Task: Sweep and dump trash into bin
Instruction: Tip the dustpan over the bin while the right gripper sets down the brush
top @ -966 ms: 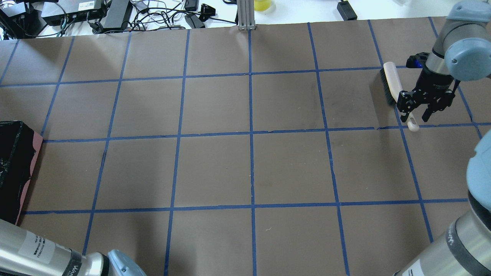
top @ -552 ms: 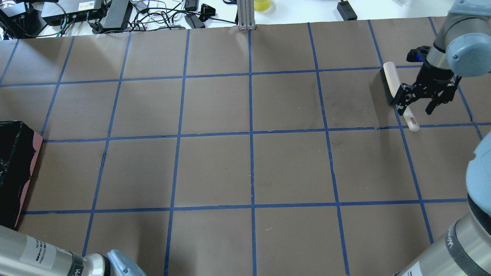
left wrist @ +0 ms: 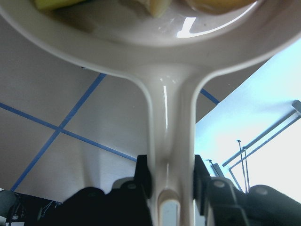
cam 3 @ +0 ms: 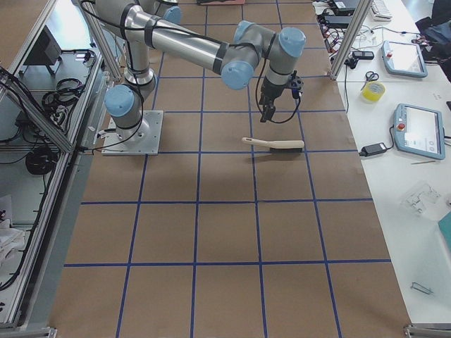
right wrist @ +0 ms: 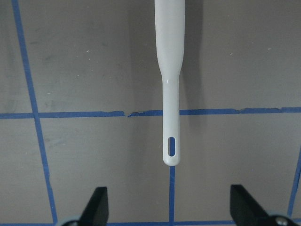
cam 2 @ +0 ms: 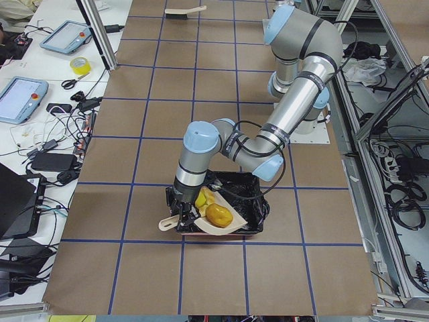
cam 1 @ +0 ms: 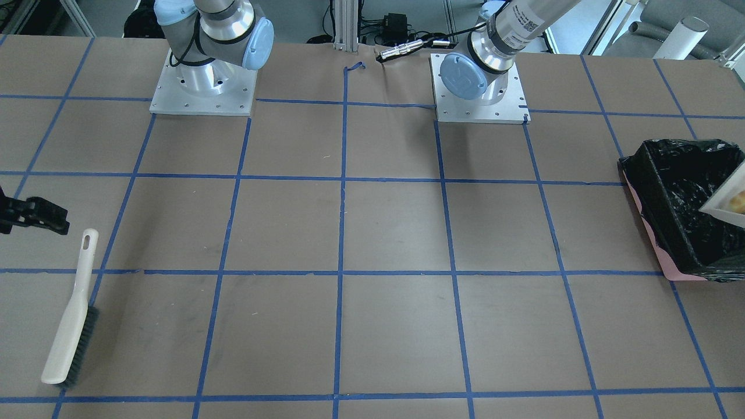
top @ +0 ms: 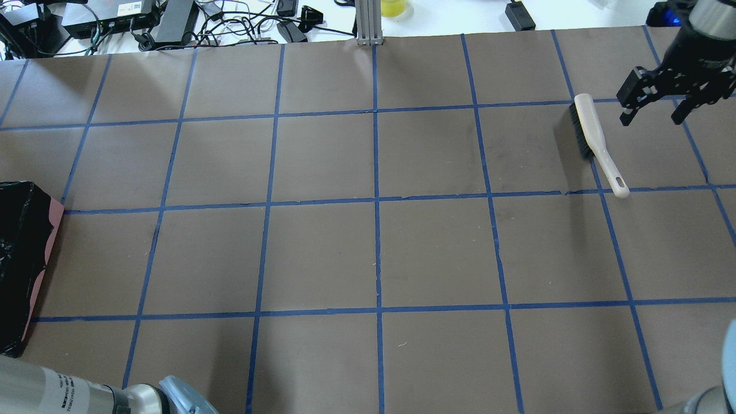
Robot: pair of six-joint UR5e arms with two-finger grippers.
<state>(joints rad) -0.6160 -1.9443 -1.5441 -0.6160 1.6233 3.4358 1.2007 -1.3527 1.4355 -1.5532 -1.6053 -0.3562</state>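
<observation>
From across the table, the brush [cam 1: 73,314] lies flat near the right end of the surface [cam 1: 396,233], bristles down its inner side and handle pointing back toward the robot. One dark finger of the right gripper [cam 1: 36,214] shows just beyond the handle tip, apart from it. The bin [cam 1: 652,201] stands near the left end, and a pale corner of the dustpan [cam 1: 722,205] reaches over its black lining. From overhead, the right gripper [top: 651,119] hangs beside the brush head toward the far right corner. Its fingers are spread wide with nothing between them. The bin [top: 49,230] is cut off by the view's left edge. From the left end, the left gripper [cam 2: 182,215] holds the dustpan [cam 2: 234,228] by its handle over the bin's open top. The potato-like lump [cam 2: 218,215] and the sponge wedge [cam 2: 201,198] lie in the pan. From the right end, the right gripper [cam 3: 266,116] hovers above the surface just behind the brush [cam 3: 275,144], not touching it. The left wrist camera shows the fingers [left wrist: 143,176] pinching the pan's narrow handle [left wrist: 169,136] from both sides, and bits of yellow-green and golden trash show at the top edge. The right wrist camera shows both fingers [right wrist: 96,203] far apart and empty. The brush handle lies ahead of them across a blue tape line [right wrist: 84,114].
</observation>
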